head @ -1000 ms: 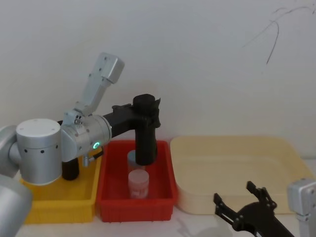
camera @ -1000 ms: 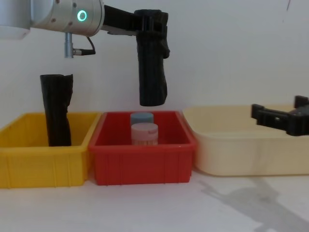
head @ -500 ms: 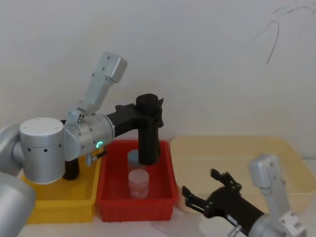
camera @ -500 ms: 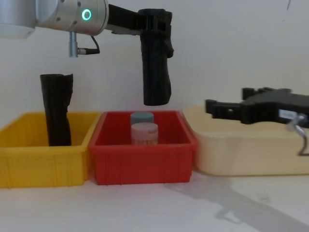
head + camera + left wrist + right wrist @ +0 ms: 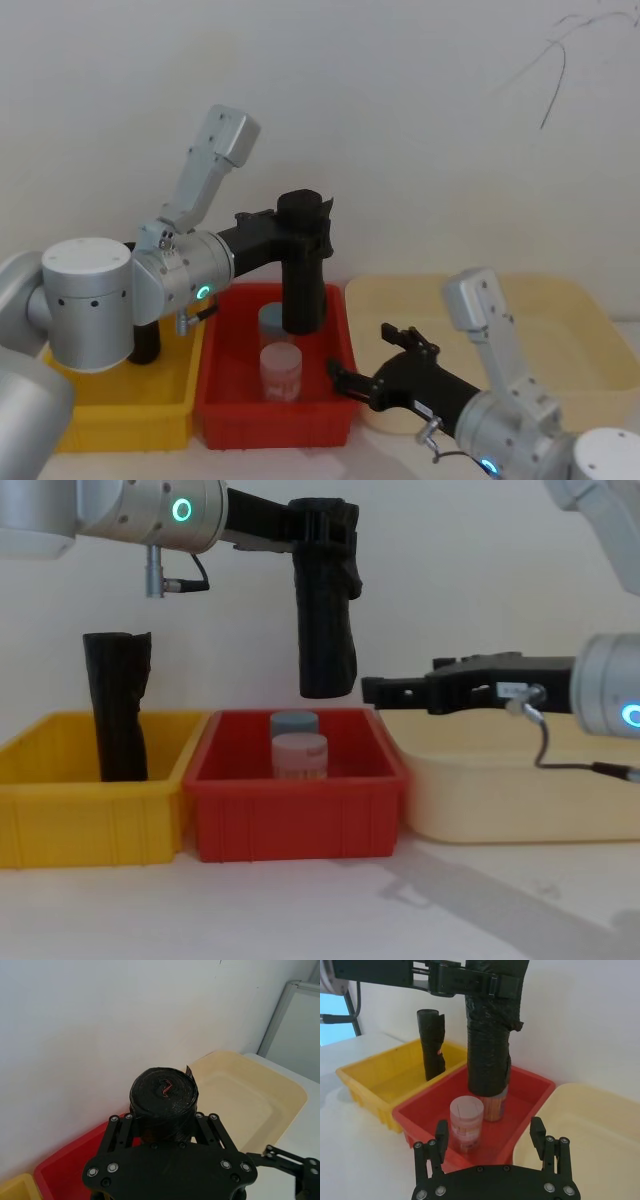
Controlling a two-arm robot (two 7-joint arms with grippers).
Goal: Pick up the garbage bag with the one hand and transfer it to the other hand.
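**Garbage bag held aloft over the red tray**

The left pincer (image 5: 322,525) is clamped on the garbage bag (image 5: 326,620) near its top. It holds the bag upright in the air above the red tray (image 5: 300,825), clear of the two jars (image 5: 299,756) standing inside. The right pincer (image 5: 362,352), its fingers spread apart, points in from the right at the level of the bag's lower end, near it but not touching.

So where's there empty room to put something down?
The cream tub, right of the red bin, is bare inside; the right gripper, open, hangs over its left rim. The yellow bin has floor free beside the slim black roll. The red bin is crowded: two jars, with the garbage bag held above by the left gripper.
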